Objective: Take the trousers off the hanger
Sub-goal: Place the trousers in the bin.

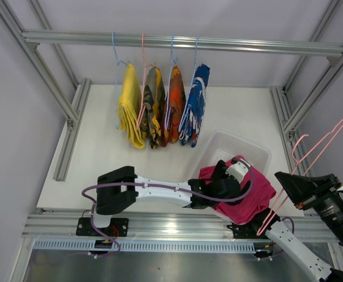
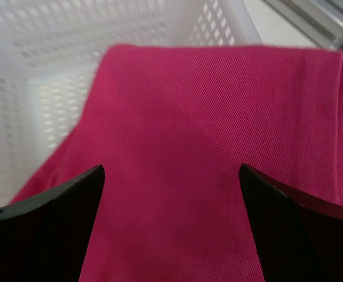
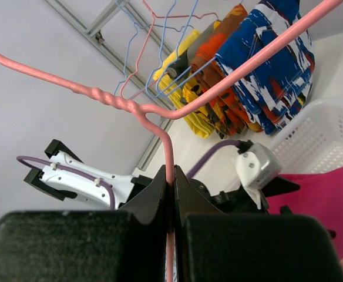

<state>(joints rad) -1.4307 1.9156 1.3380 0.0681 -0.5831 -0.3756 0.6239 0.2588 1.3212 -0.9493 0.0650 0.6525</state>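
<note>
While the right gripper (image 3: 172,176) clamps the pink hanger (image 3: 110,100) by the desk's (image 1: 101,176) near right corner, the left gripper (image 2: 171,176) gapes over pink trousers (image 2: 177,106) in the basket (image 1: 242,147).

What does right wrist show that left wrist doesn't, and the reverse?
Only right wrist: the pink hanger pinched in the shut right fingers, the hanging trousers behind it, and the left arm. Only left wrist: a close view of the open left fingers, spread wide. Both: the pink trousers and the white basket.
</note>
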